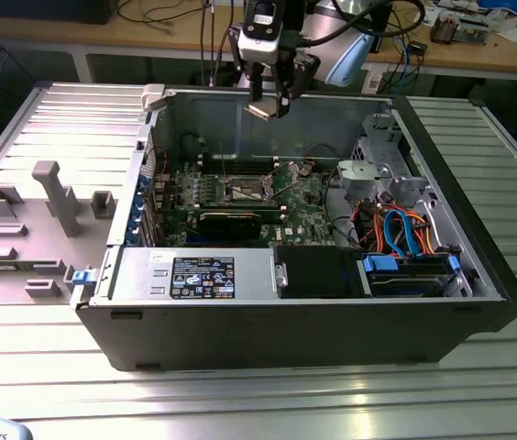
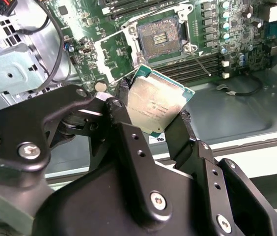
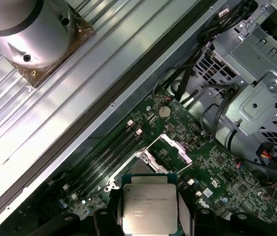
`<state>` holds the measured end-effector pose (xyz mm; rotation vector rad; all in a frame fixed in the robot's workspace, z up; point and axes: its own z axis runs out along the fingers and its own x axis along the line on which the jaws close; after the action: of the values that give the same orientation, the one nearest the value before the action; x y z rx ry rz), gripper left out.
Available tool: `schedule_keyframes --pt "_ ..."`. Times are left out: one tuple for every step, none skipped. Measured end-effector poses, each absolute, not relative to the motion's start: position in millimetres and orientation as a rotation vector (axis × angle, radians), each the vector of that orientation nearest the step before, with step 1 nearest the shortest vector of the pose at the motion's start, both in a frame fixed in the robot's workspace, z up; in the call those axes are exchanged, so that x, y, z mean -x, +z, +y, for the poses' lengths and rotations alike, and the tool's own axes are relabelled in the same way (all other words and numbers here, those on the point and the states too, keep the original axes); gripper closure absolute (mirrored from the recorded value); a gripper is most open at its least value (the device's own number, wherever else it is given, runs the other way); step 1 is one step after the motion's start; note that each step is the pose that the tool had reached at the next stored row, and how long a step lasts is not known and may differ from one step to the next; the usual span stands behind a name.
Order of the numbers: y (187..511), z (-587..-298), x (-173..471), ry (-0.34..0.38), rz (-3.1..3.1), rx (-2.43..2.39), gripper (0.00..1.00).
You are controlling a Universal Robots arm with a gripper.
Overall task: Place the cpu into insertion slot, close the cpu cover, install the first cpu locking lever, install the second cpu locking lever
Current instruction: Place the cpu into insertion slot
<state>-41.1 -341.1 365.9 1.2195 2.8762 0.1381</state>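
My gripper (image 1: 268,103) hangs above the open computer case, shut on the cpu (image 1: 260,108), a flat square chip with a silver-grey top. Both wrist views show the cpu (image 2: 158,105) (image 3: 148,206) clamped by its edges between the two black fingers (image 2: 180,132) (image 3: 197,219). The insertion slot (image 2: 160,37) (image 1: 247,191) lies well below it on the green motherboard, its dark centre bare. Beside the slot, the cpu cover (image 3: 173,147) stands swung open. A thin wire lever (image 2: 198,60) sticks out next to the slot.
A long black graphics card (image 1: 231,220) lies in front of the slot. A metal drive cage (image 1: 378,174) and orange and blue cables (image 1: 405,229) fill the exterior view's right side. A grey fixture plate (image 1: 29,229) lies outside the case at the left.
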Motion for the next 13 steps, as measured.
schedule_keyframes --pt "365.8 -341.1 41.2 0.138 2.865 -1.244 0.46" --pt "365.7 -341.1 41.2 0.137 2.853 -1.268 0.46" --pt "365.5 -341.1 41.2 0.137 2.842 -1.293 0.46" --pt "365.3 -341.0 41.2 0.137 2.836 -1.305 0.46" --pt "365.3 -341.0 41.2 0.137 2.833 -1.312 0.46" --pt "365.2 -341.0 41.4 0.136 2.828 -1.322 0.46" --pt "365.1 -341.0 41.4 0.136 2.825 -1.329 0.46" --pt "365.0 -341.0 41.6 0.136 2.819 -1.339 0.46" --pt "364.9 -341.0 41.7 0.136 2.814 -1.350 0.46" --pt "364.7 -341.0 41.7 0.136 2.809 -1.360 0.46" --pt "364.3 -341.0 41.7 0.136 2.803 -1.373 0.46" --pt "364.1 -341.0 41.8 0.135 2.792 -1.393 0.46" --pt "364.0 -341.1 41.9 0.135 2.782 -1.412 0.46"
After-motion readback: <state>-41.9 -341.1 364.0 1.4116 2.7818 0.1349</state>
